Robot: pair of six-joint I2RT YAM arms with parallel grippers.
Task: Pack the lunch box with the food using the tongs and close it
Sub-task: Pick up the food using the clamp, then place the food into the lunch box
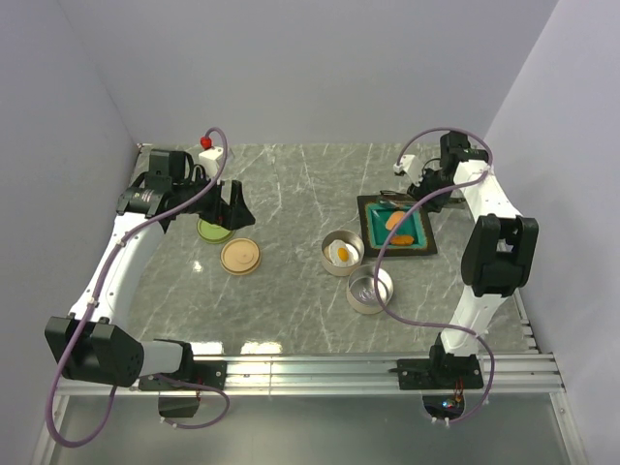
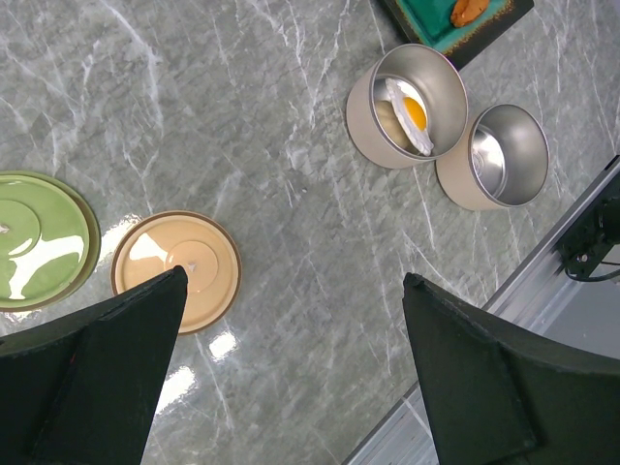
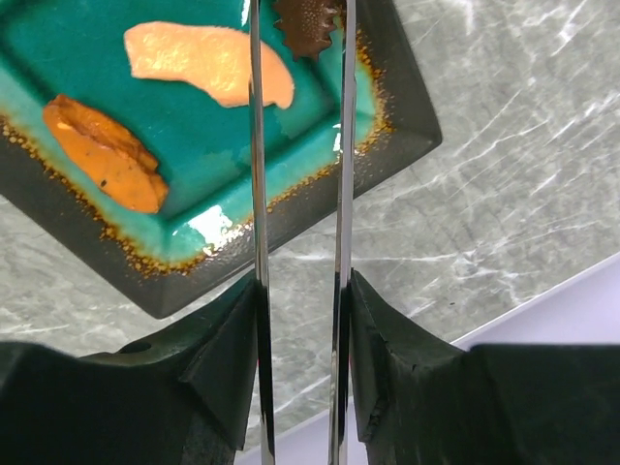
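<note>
Right gripper clamps slim silver metal tongs straddling a dark brown oval food piece at the wrist view's twelve o'clock; a weak squeeze risks dropping it. Left gripper released.

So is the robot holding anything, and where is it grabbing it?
The right gripper squeezes the tongs across their two arms; the left gripper holds nothing.

White arm links, black joint housings, looping purple cables; black wedge jaws.

Pale lilac walls enclose a grey veined tabletop, perhaps marble, glinting with light.
</note>
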